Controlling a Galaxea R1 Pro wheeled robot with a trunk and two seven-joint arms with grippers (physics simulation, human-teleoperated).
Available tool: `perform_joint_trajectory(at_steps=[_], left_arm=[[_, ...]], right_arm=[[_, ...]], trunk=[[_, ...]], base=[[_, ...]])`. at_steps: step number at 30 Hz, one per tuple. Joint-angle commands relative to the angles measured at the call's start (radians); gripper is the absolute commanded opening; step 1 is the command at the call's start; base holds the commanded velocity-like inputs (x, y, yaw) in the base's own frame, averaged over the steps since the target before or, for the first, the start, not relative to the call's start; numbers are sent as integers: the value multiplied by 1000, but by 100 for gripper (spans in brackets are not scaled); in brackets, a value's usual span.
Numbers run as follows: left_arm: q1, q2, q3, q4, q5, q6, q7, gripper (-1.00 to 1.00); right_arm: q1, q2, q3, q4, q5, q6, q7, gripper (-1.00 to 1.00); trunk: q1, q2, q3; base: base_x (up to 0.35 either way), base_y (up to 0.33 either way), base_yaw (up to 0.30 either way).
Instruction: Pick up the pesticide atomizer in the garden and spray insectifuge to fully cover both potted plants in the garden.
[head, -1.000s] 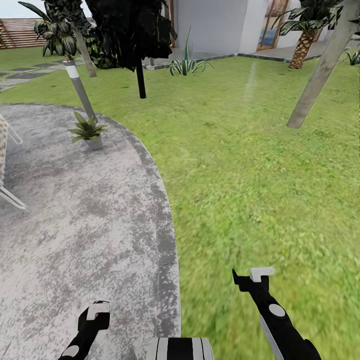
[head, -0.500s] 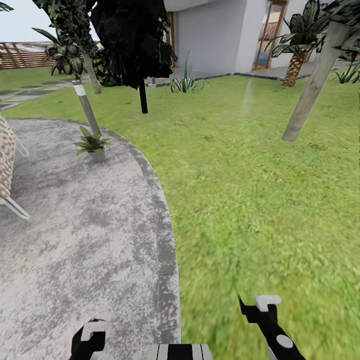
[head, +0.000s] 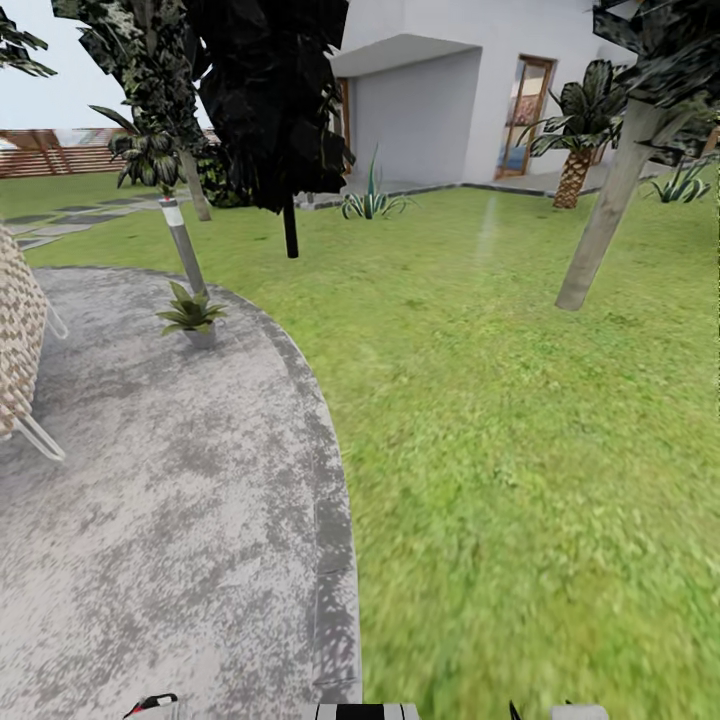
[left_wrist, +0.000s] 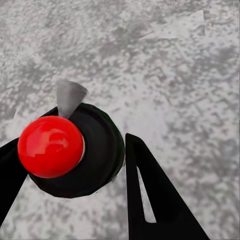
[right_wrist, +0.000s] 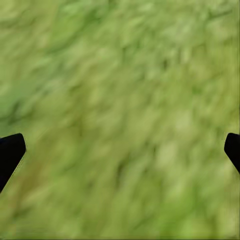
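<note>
The pesticide atomizer (left_wrist: 100, 150), a black round body with a glossy red cap, sits between the fingers of my left gripper (left_wrist: 70, 150), which is shut on it above the grey patio paving. A sliver of that gripper with a red spot shows at the head view's lower edge (head: 150, 704). One potted plant (head: 190, 312), a low rosette of pointed green leaves, stands at the far rim of the round patio (head: 150, 480). The second potted plant is out of view. My right gripper (right_wrist: 122, 147) hangs open over blurred lawn, nothing between its fingers.
A grey lamp post (head: 183, 245) leans right behind the plant. A wicker chair (head: 15, 360) stands at the patio's left. On the lawn (head: 520, 420) rise a dark tree (head: 290, 225) and a leaning trunk (head: 600, 240). House and brown fence (head: 50, 155) lie beyond.
The head view has tilted upward, so plant, patio and trees sit lower in the picture. Both arms have slid down almost out of the head view.
</note>
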Motion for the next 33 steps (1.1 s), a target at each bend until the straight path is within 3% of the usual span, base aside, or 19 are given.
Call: perform_joint_trajectory(at_steps=[1,13,33], left_arm=[[1,-1,6,1,0,-6,0,-100],[2,-4,11,4,0,-9,0,-100],[3,-6,11,6,-2,-9,0,-100]], right_arm=[[0,1,0,6,1,-5,-1,100],[0,7,0,15,1,-8,1,100],[0,8,0,15,-1,-8,-1,100]], trunk=[[-1,0,5],[-6,3,69],[-18,14,147]], base=[[0,0,0],[0,0,0],[0,0,27]])
